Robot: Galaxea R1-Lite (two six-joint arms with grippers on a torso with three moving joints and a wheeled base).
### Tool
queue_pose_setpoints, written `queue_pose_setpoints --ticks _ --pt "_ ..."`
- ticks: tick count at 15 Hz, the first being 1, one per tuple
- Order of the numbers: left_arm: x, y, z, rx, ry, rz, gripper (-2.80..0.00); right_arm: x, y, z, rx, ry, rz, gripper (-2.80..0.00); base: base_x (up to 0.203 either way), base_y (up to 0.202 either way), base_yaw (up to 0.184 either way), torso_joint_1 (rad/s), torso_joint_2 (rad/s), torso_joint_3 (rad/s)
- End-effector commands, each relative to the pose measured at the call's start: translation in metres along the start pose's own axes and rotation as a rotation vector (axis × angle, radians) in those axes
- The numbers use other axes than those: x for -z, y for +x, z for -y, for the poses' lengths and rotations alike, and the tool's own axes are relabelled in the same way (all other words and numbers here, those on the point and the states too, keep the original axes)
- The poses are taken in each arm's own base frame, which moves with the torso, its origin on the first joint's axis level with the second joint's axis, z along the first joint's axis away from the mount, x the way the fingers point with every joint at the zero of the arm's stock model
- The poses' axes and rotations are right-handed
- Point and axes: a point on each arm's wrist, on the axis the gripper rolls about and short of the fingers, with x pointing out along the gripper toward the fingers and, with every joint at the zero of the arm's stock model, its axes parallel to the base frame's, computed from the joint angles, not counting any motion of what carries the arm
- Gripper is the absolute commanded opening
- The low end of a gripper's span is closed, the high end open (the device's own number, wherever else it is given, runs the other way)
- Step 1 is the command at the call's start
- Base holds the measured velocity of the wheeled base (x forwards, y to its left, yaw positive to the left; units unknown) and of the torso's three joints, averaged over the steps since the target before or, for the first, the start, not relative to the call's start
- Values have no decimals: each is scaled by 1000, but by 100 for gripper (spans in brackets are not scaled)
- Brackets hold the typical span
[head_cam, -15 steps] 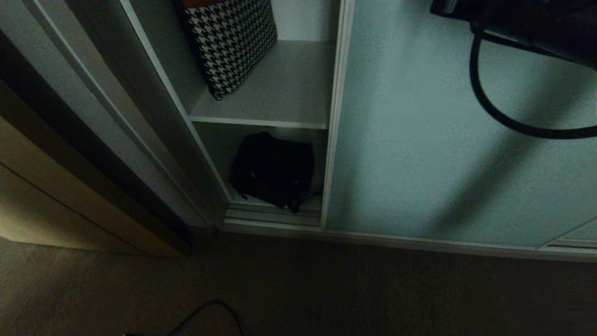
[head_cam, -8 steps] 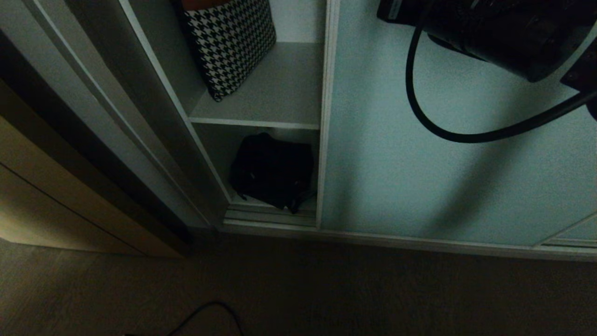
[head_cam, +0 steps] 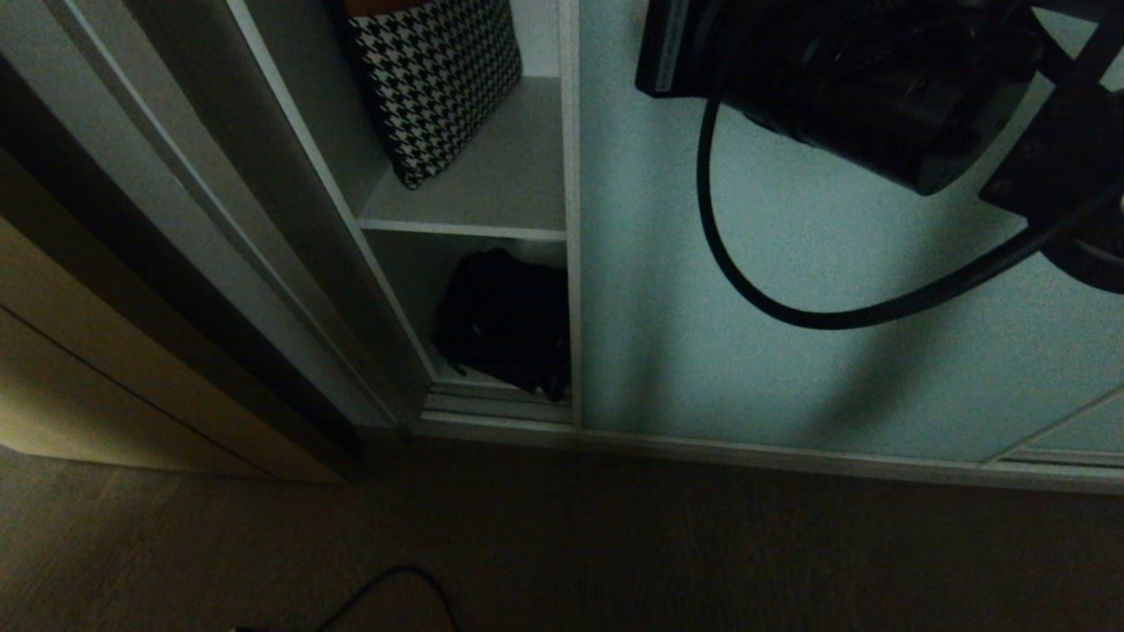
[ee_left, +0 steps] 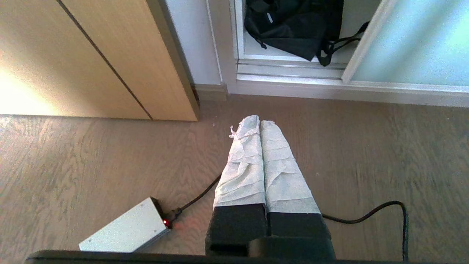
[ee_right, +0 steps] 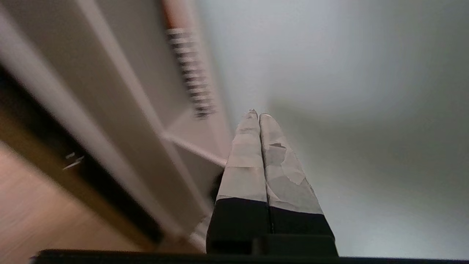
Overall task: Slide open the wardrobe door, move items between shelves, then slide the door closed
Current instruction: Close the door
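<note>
R gripper [ee_right: 255,114], fingers pressed together w/ nothing held, is pushing the sliding wardrobe door [head_cam: 790,290] toward the frame's left edge. Black bag [head_cam: 505,320] is lying on the bottom shelf [head_cam: 492,379], its strap near the track (could be pinched). L gripper [ee_left: 255,123] is hanging clamped over the floor.

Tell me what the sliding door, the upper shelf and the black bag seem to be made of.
The sliding wardrobe door: likely frosted glass or acrylic, matte and grainy, pale blue-green.
The upper shelf: probably laminate board, smooth grey-white with a pale front edge.
The black bag: soft fabric, slumped and creased, with loose straps.
</note>
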Motion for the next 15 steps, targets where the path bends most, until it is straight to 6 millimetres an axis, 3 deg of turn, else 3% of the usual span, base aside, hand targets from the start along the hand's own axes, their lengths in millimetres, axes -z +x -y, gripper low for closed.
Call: queue_pose_setpoints --ticks 1,4,9,11,13,15 --pt "0 0 0 0 0 -2 -280 4 -1 -13 -37 6 -13 -280 0 0 0 0 0 0" --pt "0 0 0 0 0 -2 -280 5 -5 -27 -77 20 -21 -280 0 0 0 0 0 0" --pt "0 0 0 0 0 -1 -280 -26 -39 -16 -85 45 18 -280 0 0 0 0 0 0" --pt "0 0 0 0 0 0 -280 -59 -61 7 -33 66 93 -280 0 0 0 0 0 0" --pt "0 0 0 0 0 -1 -280 -94 -91 45 97 52 179 -280 0 0 0 0 0 0" --pt "0 0 0 0 0 -2 -280 -127 -131 82 291 -5 244 -280 0 0 0 0 0 0"
